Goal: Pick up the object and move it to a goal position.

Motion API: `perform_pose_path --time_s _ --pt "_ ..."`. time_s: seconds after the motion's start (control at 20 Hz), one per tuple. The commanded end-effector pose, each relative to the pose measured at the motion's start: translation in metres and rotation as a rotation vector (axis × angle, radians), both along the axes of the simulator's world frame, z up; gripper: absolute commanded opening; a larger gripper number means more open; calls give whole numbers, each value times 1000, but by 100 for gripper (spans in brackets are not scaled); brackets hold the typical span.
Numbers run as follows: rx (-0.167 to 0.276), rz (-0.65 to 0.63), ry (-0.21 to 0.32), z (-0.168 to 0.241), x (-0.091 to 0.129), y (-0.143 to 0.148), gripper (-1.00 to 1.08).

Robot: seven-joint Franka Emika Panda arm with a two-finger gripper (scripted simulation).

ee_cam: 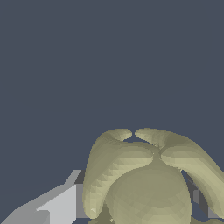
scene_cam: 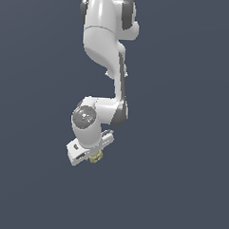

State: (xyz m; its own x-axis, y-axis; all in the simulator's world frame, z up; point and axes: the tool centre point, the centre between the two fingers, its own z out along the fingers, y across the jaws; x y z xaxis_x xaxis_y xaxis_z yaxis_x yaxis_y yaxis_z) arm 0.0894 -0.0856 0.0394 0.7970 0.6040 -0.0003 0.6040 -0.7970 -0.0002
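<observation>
Claw (scene_cam: 96, 156) looks closed w/ its fingers (ee_cam: 57, 203) on either side of the object (ee_cam: 148, 179). Prob light & rigid, knobbly; grip across the middle, bumps may slip.

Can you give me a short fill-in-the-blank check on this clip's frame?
1. The lumpy pale yellow-olive object sits at the arm's ____.
2. The robot arm's casing is mostly ____ in colour.
3. In the wrist view, the object fills the frame's lower part against a plain dark ____ background.

Missing words: gripper; white; blue-grey
</observation>
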Motion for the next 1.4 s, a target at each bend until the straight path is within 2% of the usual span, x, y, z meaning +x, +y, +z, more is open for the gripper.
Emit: perform_pose_path --time_s 0.0,0.35,0.7,1.0,1.35 --pt "0 0 0 0 0 0 -100" --pt "0 0 0 2 -2 2 -100" --pt "0 0 0 10 -15 15 -100" --pt "0 0 0 23 -35 35 -100" --pt "-1 0 0 47 -71 71 -100"
